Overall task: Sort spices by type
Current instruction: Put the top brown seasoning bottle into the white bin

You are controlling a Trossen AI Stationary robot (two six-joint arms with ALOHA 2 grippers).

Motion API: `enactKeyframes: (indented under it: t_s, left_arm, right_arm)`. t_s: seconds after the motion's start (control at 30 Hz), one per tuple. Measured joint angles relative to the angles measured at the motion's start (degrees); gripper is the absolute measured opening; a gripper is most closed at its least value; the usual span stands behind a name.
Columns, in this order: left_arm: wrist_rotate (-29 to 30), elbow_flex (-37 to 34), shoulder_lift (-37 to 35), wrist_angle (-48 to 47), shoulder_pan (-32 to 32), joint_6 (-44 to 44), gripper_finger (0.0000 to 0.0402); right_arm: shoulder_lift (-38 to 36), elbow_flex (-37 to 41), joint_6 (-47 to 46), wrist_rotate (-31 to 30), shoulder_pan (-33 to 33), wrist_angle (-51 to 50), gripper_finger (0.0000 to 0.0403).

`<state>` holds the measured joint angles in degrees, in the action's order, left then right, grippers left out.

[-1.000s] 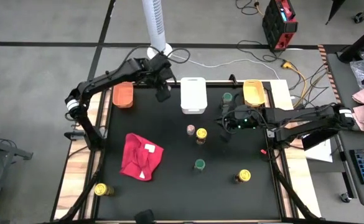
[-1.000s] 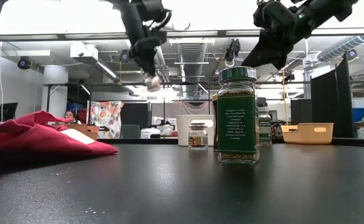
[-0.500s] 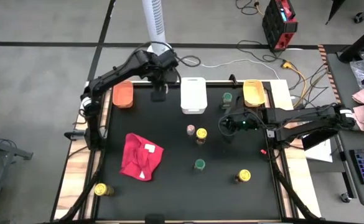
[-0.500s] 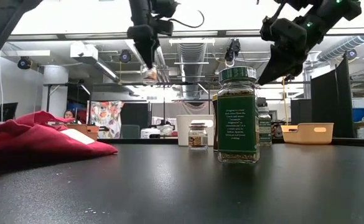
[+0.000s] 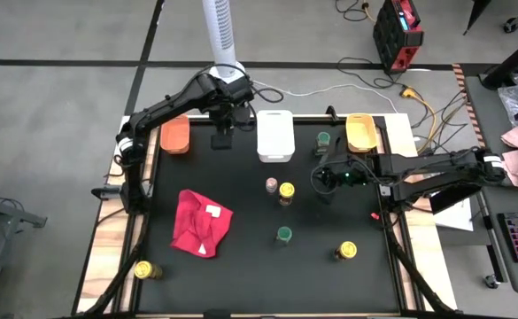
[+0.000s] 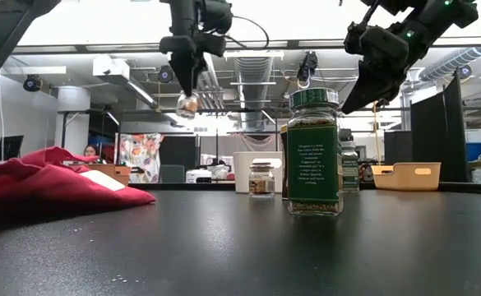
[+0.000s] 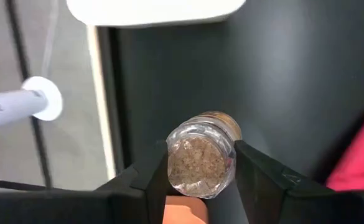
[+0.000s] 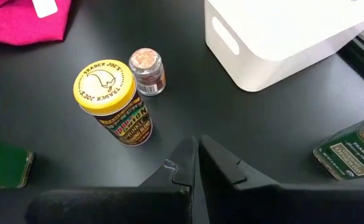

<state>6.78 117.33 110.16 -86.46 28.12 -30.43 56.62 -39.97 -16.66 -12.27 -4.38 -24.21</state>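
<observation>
Between left gripper (image 7: 200, 177) jaws: small glass spice jar (image 7: 201, 162), pinched at sides, held high above surface between orange bin (image 5: 175, 135) and white bin (image 5: 275, 135). Risk: narrow side grip, jar could slip or drop short of either bin if released here. Ahead of right gripper (image 8: 198, 163): yellow-lidded jar (image 8: 113, 101) and small pink-topped jar (image 8: 147, 70), both beyond jaw tips, untouched; jaws pressed together. Risk: descending shut would knock jars over.

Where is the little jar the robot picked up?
The small clear glass spice jar is up in the air in the left gripper, at the table's far side between the orange bin and the white bin.
</observation>
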Motion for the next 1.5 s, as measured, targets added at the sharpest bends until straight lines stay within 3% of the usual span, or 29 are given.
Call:
enactKeyframes:
  t_s: [0.27, 0.57, 0.8, 1.1, 1.5]
  left_arm:
    - [-0.38, -13.00, -7.33, 2.43, 0.09, 1.50, 0.0137]
    - [-0.29, -31.13, -22.76, 16.36, 0.13, 2.76, 0.0137]
    - [-0.34, -37.52, -26.92, 24.33, -1.43, 2.37, 0.0137]
    - [-0.34, -33.22, -19.90, 28.70, -2.86, -1.09, 0.0137]
    - [-2.19, -13.12, -3.04, 25.73, -2.81, -8.79, 0.0137]
  right_arm:
    - [0.00, 0.04, 0.15, -0.02, 0.00, 0.04, 0.0013]
    - [0.02, 0.11, 0.15, -1.46, 0.00, 0.83, 0.0013]
    - [0.02, 0.11, 0.26, -1.49, 0.00, 1.53, 0.0013]
    - [0.04, 0.11, 1.75, -1.49, 0.00, 2.64, 0.0013]
    - [0.04, 0.11, 0.34, -1.50, 0.00, -0.26, 0.0013]
